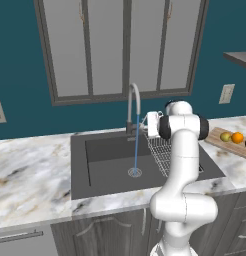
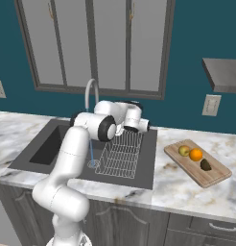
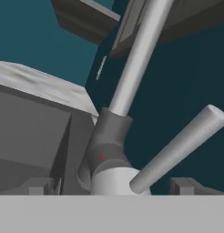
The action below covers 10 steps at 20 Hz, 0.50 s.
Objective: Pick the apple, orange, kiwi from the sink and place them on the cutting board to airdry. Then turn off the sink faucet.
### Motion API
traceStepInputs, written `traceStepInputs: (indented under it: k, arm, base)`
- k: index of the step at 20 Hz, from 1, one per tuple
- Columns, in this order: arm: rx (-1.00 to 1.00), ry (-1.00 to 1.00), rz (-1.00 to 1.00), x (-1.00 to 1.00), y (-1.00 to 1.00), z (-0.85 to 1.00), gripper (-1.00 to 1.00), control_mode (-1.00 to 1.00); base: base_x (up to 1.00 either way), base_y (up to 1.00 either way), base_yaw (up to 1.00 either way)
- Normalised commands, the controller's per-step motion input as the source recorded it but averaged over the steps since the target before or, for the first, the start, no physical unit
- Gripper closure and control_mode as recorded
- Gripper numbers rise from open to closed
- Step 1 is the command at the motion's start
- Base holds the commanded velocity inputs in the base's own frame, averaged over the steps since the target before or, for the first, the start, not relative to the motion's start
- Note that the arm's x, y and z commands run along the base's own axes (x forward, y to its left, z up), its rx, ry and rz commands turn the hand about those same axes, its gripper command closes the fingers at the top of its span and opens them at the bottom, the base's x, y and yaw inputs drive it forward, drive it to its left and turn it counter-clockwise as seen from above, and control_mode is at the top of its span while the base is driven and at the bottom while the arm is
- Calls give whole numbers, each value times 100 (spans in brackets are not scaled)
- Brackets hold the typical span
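- On the cutting board, right of the sink, sit the apple, orange and kiwi, close together
- Water runs from the sink faucet to the drain
- Gripper at the faucet's base, jaws spread wide, grasping nothing, with the lever just beside it

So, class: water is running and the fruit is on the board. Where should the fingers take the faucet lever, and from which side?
Grip the lever near its free end, away from the faucet base. It is a slim rod angling out from the base, so the open fingers should probably straddle it from either side.
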Motion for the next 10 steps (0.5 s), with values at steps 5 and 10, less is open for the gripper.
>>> traceStepInputs:
  k: [5,10]
  arm:
    - [-13,7,13,69,60,75,-100,-100]
    - [-16,6,11,66,70,77,-100,-100]
  base:
    - [0,0,0]
    - [0,0,0]
